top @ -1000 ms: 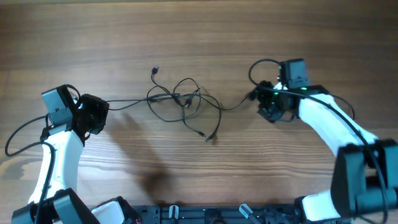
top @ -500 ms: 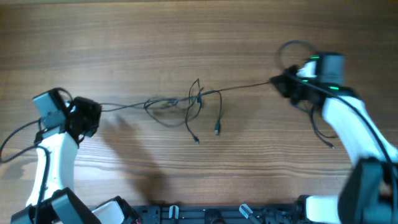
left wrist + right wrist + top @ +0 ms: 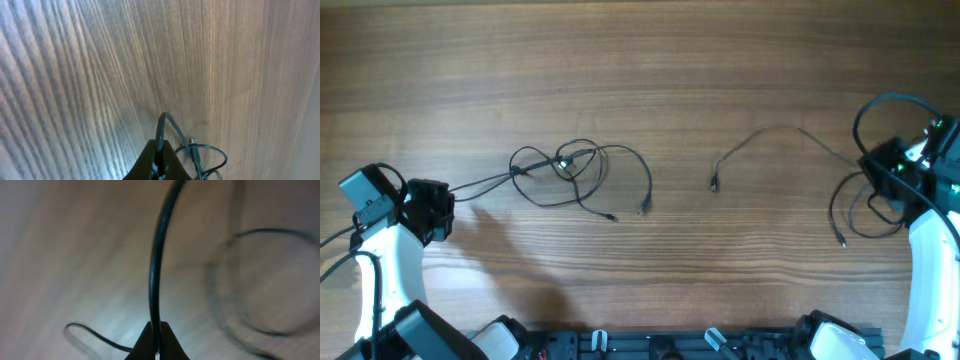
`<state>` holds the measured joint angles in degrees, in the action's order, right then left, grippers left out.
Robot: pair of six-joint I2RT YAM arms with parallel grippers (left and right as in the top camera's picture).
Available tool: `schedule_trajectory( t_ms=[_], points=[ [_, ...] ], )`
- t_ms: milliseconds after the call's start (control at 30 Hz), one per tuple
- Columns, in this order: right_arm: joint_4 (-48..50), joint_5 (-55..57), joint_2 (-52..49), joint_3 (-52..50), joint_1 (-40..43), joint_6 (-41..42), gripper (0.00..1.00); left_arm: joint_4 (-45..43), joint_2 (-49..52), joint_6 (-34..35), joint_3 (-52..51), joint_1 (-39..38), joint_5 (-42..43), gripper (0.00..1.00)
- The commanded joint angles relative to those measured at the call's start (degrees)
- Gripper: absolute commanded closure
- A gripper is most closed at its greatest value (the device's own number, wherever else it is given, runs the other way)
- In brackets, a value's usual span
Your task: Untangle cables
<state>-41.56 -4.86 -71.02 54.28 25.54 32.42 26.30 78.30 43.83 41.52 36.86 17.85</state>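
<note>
With the tangle of cables point(image 3: 575, 170) as my mark, bare table point(image 3: 640, 60) lies open all round it, my left gripper point(image 3: 448, 197) well off to its left near that edge and my right gripper point(image 3: 868, 163) far to its right near the other. The tangle is a loose knot of thin black loops with two plug tips trailing below; two strands run left into my left gripper, pinched shut on them, while a single cable point(image 3: 775, 130) lies apart on the right, curving from its plug into my right gripper, likewise clamped on it. The table is brown wood with long grain.
</note>
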Motion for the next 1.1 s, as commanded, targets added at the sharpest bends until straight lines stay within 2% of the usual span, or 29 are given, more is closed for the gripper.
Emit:
schedule_trajectory(
  t_ms=[0, 33, 100, 133, 200, 233, 367, 467, 567, 733, 767, 867, 1000, 1067],
  points=[
    [-6.43, 16.94, -1.27, 0.46, -0.07, 8.52, 0.92, 0.79, -0.72, -1.27, -0.26, 0.2, -0.7, 0.96],
    [-7.48, 16.96, -2.05, 0.44, -0.07, 8.35, 0.89, 1.25, -0.72, -1.25, -0.26, 0.07, -0.68, 0.96],
    [-8.04, 17.18, -3.91, 0.44, -0.07, 8.11, 0.74, 1.77, -0.72, -1.25, -0.26, 0.0, -0.48, 0.96],
    [-8.76, 17.07, -5.9, 0.44, -0.07, 8.13, 0.47, 1.9, -0.72, -1.27, -0.26, 0.0, -0.48, 0.96],
    [-9.88, 15.52, -9.35, 0.44, -0.07, 8.02, 0.07, 2.49, -0.72, -1.27, -0.26, 0.0, -0.5, 0.96],
    [-10.38, 15.54, -11.26, 0.44, -0.07, 8.02, 0.01, 2.71, -0.72, -1.27, -0.26, 0.0, -0.5, 0.96],
    [-9.46, 15.56, -17.66, 0.44, -0.07, 6.43, 0.0, 3.02, -0.72, -1.27, -0.26, 0.0, -0.5, 0.96],
    [-4.74, 12.24, -22.56, 0.44, -0.07, -1.16, 0.0, 3.15, -0.72, -1.25, -0.26, 0.0, -0.5, 0.96],
    [-3.17, 11.76, -26.34, 0.44, -0.07, -1.07, 0.04, 3.19, -0.72, -1.27, -0.26, 0.0, -0.5, 0.96],
    [-0.22, 7.1, -31.78, 0.46, -0.17, -4.46, 0.33, 3.17, -0.72, -1.25, -0.26, 0.0, -0.5, 0.96],
    [-0.09, 7.02, -32.72, 0.44, -0.44, -4.39, 0.68, 3.17, -0.72, -1.25, -0.26, 0.0, -0.52, 0.96],
    [1.55, 5.7, -33.14, 0.44, -0.72, -4.39, 0.94, 3.17, -0.72, -1.27, -0.26, 0.0, -0.52, 0.96],
    [8.66, 4.79, -33.11, 1.75, -0.7, -4.42, 0.96, 3.54, -0.72, -1.27, -0.26, 0.0, -0.52, 0.96],
    [6.78, 5.22, -32.81, 7.56, 0.42, -4.68, 0.95, 4.42, -0.72, -1.27, -0.26, 0.0, -0.52, 0.96]
  ],
)
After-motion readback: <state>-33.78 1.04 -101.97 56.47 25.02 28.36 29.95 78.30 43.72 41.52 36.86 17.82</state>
